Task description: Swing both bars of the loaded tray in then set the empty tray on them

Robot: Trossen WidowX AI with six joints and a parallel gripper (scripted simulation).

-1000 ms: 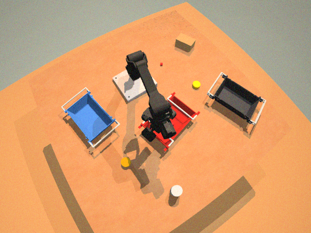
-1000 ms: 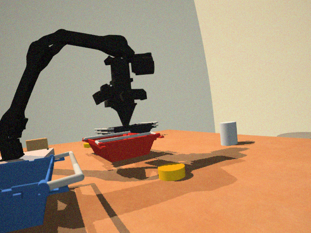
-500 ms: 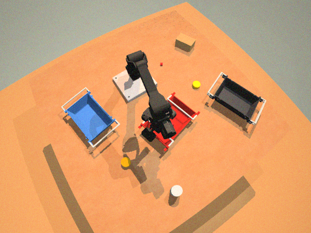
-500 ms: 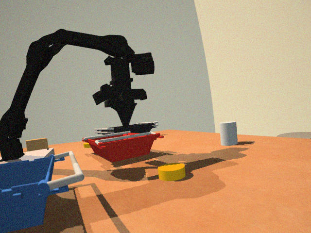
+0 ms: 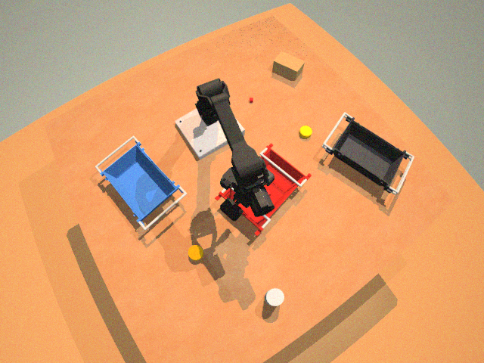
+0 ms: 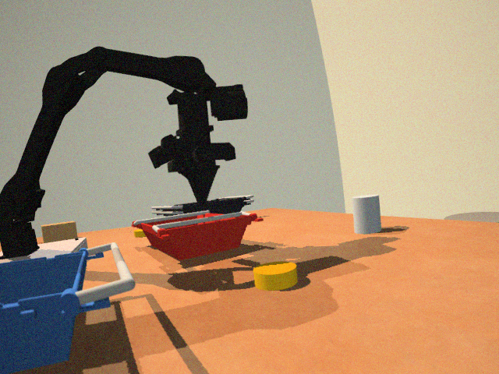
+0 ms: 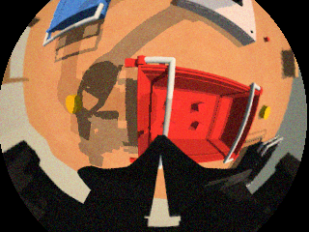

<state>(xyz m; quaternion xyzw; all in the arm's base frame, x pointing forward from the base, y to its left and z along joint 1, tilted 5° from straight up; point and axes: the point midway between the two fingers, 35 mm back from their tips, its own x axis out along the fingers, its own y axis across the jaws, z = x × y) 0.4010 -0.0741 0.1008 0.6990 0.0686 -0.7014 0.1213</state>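
Observation:
A red tray stands mid-table with small dark red blocks inside. Its two white wire bars, one and the other, lie in across its top. My gripper is shut on nothing and points straight down just above the tray's near end. An empty blue tray lies to the left with its bars swung out. An empty black tray lies to the right, also with its bars out.
Two yellow discs, a white cylinder, a tan box and a tiny red cube lie around. The arm's grey base plate is behind the red tray.

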